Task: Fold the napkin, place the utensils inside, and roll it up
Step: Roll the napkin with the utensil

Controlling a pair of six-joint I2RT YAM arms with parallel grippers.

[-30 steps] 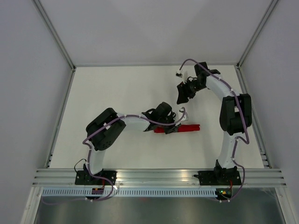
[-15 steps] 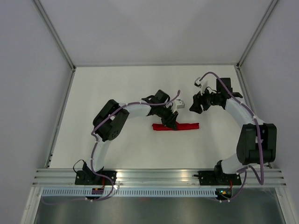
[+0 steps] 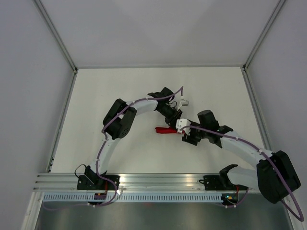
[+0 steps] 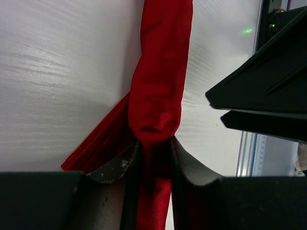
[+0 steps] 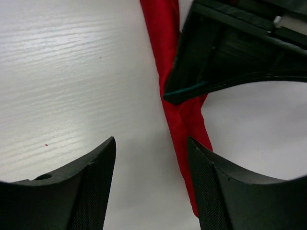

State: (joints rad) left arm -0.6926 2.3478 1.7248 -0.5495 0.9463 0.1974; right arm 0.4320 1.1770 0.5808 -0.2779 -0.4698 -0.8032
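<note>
Because the napkin is already wound into a narrow red roll lying across the middle of the table, the step in hand appears to be securing or tightening the roll rather than folding. At the left of the top view, one end of the roll projects free; the left wrist view shows a loose flap of cloth fanning out beside the roll. The left gripper is closed on the roll, its two fingers pinching the cloth from either side, evidently so that the bundle cannot unwind or slide. The utensils are not visible, so it cannot be told whether they sit inside the roll. To the right, the right gripper hangs low over the table, close beside the left gripper, with its jaws apart and empty. The roll runs just inside one finger, a position that would suit a second grip further along the cloth.
</note>
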